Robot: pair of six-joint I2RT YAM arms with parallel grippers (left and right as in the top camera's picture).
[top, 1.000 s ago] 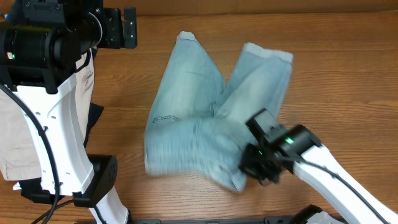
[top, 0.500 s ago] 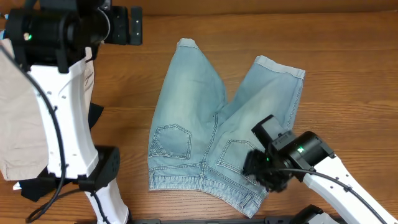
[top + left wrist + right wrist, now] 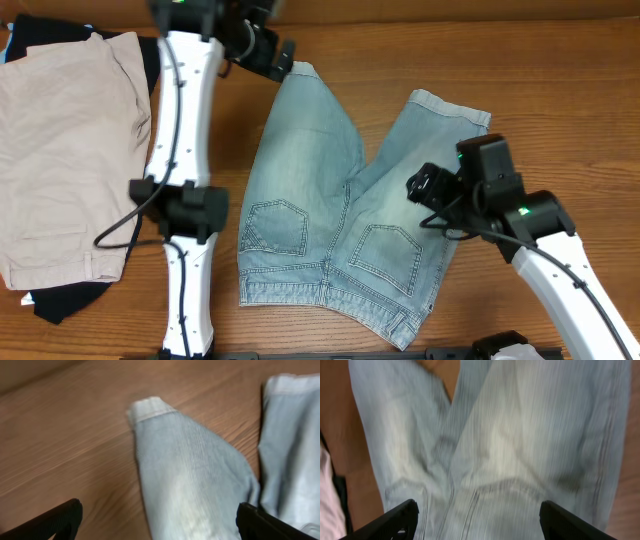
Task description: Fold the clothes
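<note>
The denim shorts (image 3: pixel 345 215) are lying flat in the middle of the wooden tabletop (image 3: pixel 560 90), back side up. Their waistband (image 3: pixel 330 300) is sitting toward the near edge, and the two stitched back pockets (image 3: pixel 278 228) are showing just above it. The two wide legs are spreading away toward the far edge, with bare wood showing between them.

The right end effector (image 3: pixel 428 190) is hovering over the right leg, toward the right side of the tabletop. In the right wrist view its two fingers (image 3: pixel 395 521) are standing wide apart with only denim below them, so it is gripping nothing.

On the left side, the beige khaki shorts (image 3: pixel 65 160) are lying spread out, with a black garment (image 3: pixel 60 298) poking out beneath them at the near left.

Farthest away, the left end effector (image 3: pixel 272 52) is hanging near the far edge, just beside the hem of the left leg (image 3: pixel 150 409). In the left wrist view its fingers (image 3: pixel 55 520) are also spread wide and are holding nothing; the hemmed leg end is lying on the wood ahead of them.
</note>
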